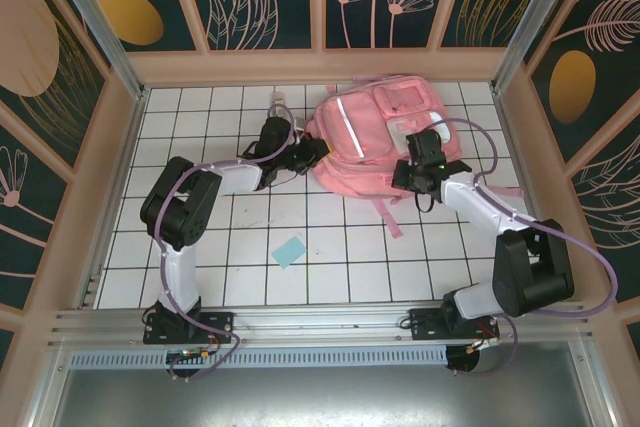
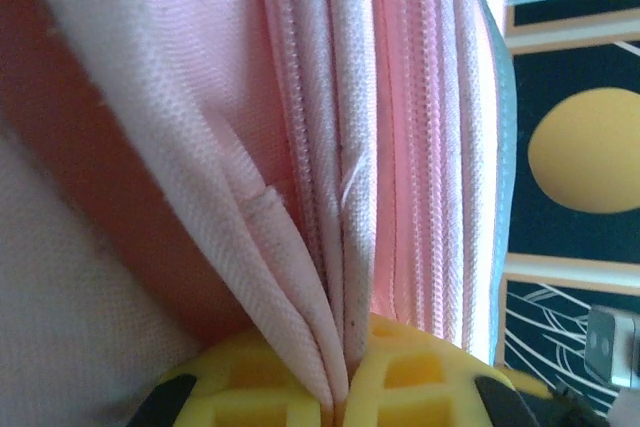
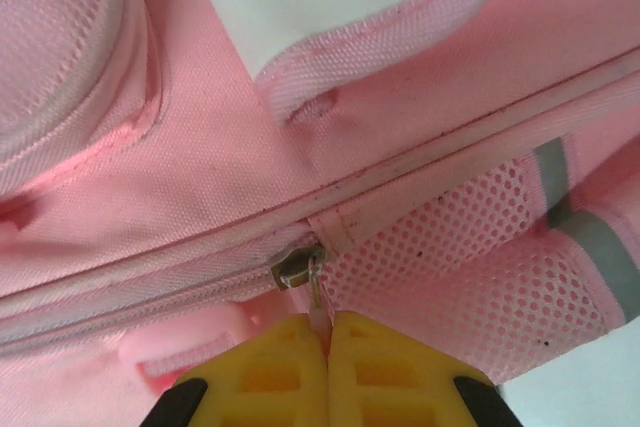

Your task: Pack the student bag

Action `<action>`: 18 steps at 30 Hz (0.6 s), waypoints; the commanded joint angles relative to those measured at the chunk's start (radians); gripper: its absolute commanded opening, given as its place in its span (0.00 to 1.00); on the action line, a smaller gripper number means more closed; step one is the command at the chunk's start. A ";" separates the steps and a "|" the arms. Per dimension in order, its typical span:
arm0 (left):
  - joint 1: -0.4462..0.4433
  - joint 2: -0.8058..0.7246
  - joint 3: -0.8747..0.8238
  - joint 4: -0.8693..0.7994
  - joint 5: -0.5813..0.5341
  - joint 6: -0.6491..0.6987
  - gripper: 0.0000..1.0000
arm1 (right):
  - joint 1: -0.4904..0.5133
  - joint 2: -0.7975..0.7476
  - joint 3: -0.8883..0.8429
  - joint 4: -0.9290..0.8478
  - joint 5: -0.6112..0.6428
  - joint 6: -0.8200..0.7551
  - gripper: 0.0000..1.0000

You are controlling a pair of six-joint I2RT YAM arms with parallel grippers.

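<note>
1. The student bag (image 1: 385,132) lies flat at the far middle of the white tiled table (image 1: 250,237). It is a large, soft, pink bag. A pale reflective stripe (image 1: 345,117) runs down its left part, and pockets (image 1: 400,102) sit to the right of that stripe. Its pink straps trail toward the near side.
2. The left gripper (image 1: 318,152) is at the bag's left edge. In the left wrist view its yellow fingers (image 2: 250,387) are closed on a fold of the bag's woven pink fabric, beside ribbed zipper tape (image 2: 420,147).
3. A small pale blue scrap (image 1: 289,251) lies on the table, well apart from the bag's near left side.
4. The right gripper (image 1: 415,172) is on the bag's near right part. Its jaws are pinched shut on the metal zipper pull (image 3: 300,269). Coarse woven cloth lies to the left of the pull, and open pink mesh (image 3: 470,247) with a grey band (image 3: 590,237) lies to its right.
</note>
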 commanded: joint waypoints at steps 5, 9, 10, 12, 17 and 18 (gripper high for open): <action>0.054 -0.101 0.007 0.019 -0.035 0.048 0.00 | -0.074 0.018 0.097 0.007 0.218 -0.135 0.00; 0.052 -0.115 -0.007 0.025 -0.010 0.035 0.31 | -0.076 -0.014 0.084 0.049 -0.201 -0.178 0.46; 0.052 -0.122 -0.009 0.017 -0.005 0.036 0.45 | -0.075 -0.017 0.085 0.045 -0.276 -0.176 0.54; 0.053 -0.151 -0.017 -0.018 -0.013 0.053 0.62 | -0.074 -0.023 0.092 0.032 -0.348 -0.166 0.68; 0.052 -0.249 -0.024 -0.195 -0.137 0.200 0.77 | -0.058 -0.030 0.114 0.079 -0.410 -0.096 0.71; 0.054 -0.263 -0.027 -0.222 -0.175 0.230 0.78 | -0.047 -0.024 0.113 0.112 -0.433 -0.072 0.71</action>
